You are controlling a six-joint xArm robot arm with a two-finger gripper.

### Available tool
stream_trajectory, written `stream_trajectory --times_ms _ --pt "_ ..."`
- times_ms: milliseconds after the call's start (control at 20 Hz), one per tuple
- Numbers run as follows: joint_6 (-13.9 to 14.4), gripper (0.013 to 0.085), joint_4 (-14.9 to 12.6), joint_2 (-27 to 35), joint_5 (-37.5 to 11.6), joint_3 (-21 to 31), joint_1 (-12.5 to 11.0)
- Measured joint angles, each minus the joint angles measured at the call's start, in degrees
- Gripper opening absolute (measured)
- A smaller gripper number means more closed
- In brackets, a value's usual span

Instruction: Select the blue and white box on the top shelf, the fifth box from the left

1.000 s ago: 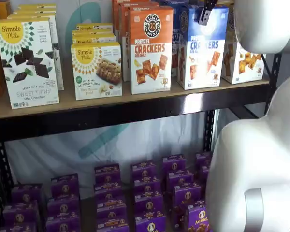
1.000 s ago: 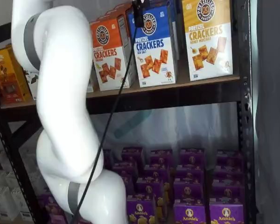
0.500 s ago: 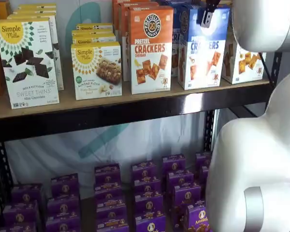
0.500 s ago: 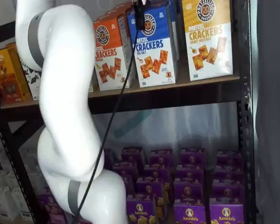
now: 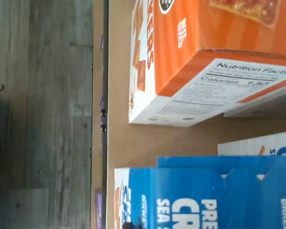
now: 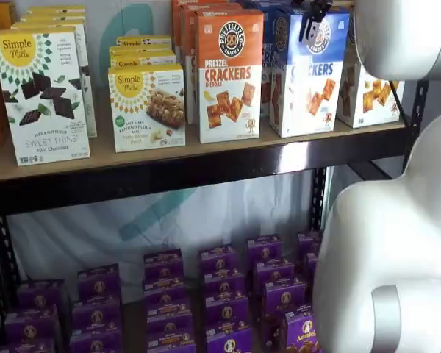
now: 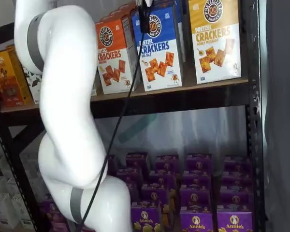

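- The white arm (image 7: 67,116) fills the left of one shelf view and the right of the other, standing between the cameras and the shelves.
- The top shelf (image 6: 206,158), a tan board with a black front rail, runs across both shelf views and carries a row of upright cartons.
- The blue and white box (image 6: 309,70) stands at the front edge of that shelf; in both shelf views its left neighbour is the orange cracker box (image 6: 229,73) and its right neighbour is the yellow cracker box (image 7: 215,38). A small gap separates it from the orange one, which the wrist view also shows from above.
- The Simple Mills boxes (image 6: 44,92) stand further left on the same board.
- Purple boxes (image 6: 220,294) sit in rows on the lower level.
- A black cable (image 7: 118,121) hangs down from the top of the blue and white box, across the arm.
- The claw (image 6: 312,16) shows as dark fingers at the upper edge of the blue and white box; I cannot tell whether it is clenched on the carton or released.
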Motion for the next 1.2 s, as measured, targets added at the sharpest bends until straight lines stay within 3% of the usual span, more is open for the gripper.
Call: stream_trajectory --times_ms 50,550,650,900,1200 --pt "0.00 0.0690 0.08 -0.02 -0.06 0.03 -0.04" --pt "-0.30 0.0690 0.44 -0.32 -0.31 0.33 -0.45" --pt "-0.34 0.0610 0.57 -0.46 -0.36 0.44 -0.53" --pt "-0.28 0.0610 0.69 -1.01 -0.42 0.84 -0.53" --pt "0.18 0.0610 1.37 -2.08 2.91 -0.11 -0.82"
